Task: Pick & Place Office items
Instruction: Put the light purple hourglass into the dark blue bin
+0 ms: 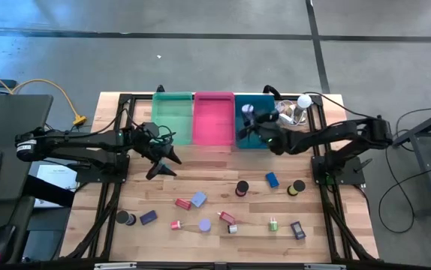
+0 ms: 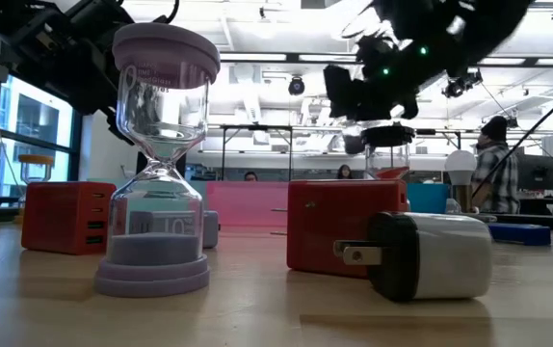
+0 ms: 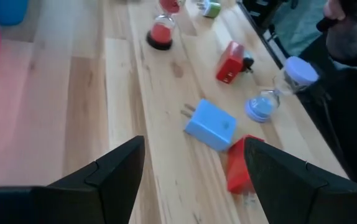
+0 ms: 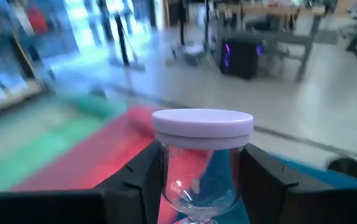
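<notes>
The right gripper [image 1: 251,124] is clamped on a lavender-capped hourglass [image 4: 202,163] above the teal bin [image 1: 247,139] at the table's far edge (remaining office items [image 1: 198,199] lie scattered toward the near edge), while the left gripper [image 1: 164,162] hangs spread and empty near the green bin [image 1: 172,120].

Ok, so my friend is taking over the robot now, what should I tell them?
Left gripper: open, empty, hovering over bare table in front of the green bin.
Right gripper: shut on a lavender-capped hourglass, over the teal bin.
Done: that hourglass is nearly delivered.
Left: release it, then bin roughly a dozen items on the front of the table, like the blue charger.
</notes>
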`<action>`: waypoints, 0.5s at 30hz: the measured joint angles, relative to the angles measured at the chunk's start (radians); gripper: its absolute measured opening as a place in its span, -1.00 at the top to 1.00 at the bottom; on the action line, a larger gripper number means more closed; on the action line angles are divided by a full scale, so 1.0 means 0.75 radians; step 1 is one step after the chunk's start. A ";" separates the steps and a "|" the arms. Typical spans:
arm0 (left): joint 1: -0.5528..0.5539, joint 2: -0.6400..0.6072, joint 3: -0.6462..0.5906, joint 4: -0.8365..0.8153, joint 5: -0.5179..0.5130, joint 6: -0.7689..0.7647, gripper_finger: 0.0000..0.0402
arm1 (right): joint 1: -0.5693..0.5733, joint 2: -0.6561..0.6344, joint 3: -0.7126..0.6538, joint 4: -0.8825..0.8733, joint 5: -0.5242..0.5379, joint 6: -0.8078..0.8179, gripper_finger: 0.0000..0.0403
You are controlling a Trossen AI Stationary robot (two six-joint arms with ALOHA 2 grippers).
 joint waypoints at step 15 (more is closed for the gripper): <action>0.000 0.000 0.001 0.092 -0.008 -0.004 -0.33 | -0.242 0.369 -0.142 0.823 -0.258 -0.233 0.23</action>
